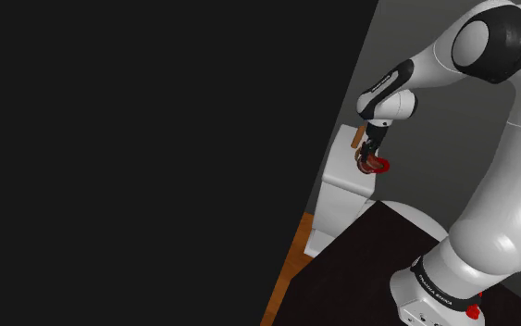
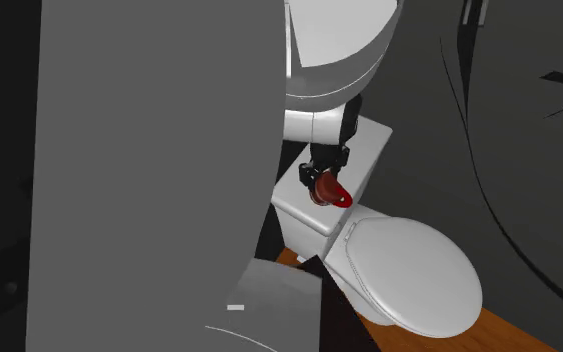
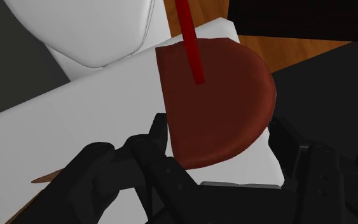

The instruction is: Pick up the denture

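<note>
- Dark-red denture (image 3: 215,108) sits clasped between the two black fingers of your hand (image 3: 219,132). It's over the white tank lid (image 3: 88,121) of the toilet, near the lid's front edge. I can't tell whether it's clear of the lid or brushing it.
- Your grip looks shallow. The fingers (image 3: 160,130) pinch the rounded plate at its near rim, and most of it juts out beyond them. Jerk upward and you risk it pivoting in the pinch or squirting out.
- Watch that bright red strip (image 3: 190,38) running from the plate's middle out past its far edge. I can't tell what it is. If it catches the tank's edge as you lift, it could lever the denture loose.
- Drop it here and the landing is bad. In the second exterior view the denture (image 2: 329,190) hangs by the lid's front edge, above the closed seat cover (image 2: 409,270). From that smooth curve it could skid down to the wooden floor (image 2: 509,330).
- See the brown stick (image 1: 355,137) on the tank, just beside the hand in the shoulder view? A sideways swing could knock it off, so go straight up and gently.
</note>
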`<state>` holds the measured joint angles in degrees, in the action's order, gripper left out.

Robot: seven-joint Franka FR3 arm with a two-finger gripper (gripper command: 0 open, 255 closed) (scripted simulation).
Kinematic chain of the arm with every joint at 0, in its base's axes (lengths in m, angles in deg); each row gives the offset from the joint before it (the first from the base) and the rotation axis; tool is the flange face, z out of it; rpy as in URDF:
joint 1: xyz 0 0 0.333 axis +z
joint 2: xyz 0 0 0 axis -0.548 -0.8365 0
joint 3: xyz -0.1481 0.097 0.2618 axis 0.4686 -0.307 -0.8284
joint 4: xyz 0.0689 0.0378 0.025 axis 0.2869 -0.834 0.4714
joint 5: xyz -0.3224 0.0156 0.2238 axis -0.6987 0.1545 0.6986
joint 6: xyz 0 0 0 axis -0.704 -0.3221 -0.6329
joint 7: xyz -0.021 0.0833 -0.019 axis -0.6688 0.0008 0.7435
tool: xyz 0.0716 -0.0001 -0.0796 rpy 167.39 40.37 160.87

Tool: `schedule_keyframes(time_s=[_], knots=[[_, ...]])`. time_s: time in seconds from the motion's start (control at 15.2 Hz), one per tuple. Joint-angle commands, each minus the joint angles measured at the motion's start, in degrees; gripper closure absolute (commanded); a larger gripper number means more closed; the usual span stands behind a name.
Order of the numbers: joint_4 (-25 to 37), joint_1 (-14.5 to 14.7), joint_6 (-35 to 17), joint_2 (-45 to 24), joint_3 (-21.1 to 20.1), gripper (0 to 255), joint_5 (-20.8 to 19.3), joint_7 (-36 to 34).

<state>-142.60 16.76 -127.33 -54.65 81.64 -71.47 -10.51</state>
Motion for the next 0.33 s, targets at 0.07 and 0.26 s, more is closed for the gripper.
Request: schedule_keyframes(time_s=[0.07,0.26], knots=[[0.0,0.5,1.9,2.0,0.6,255,-1.1,-0.6],[0.1,0.6,2.7,2.7,0.8,255,-1.5,-0.8]])
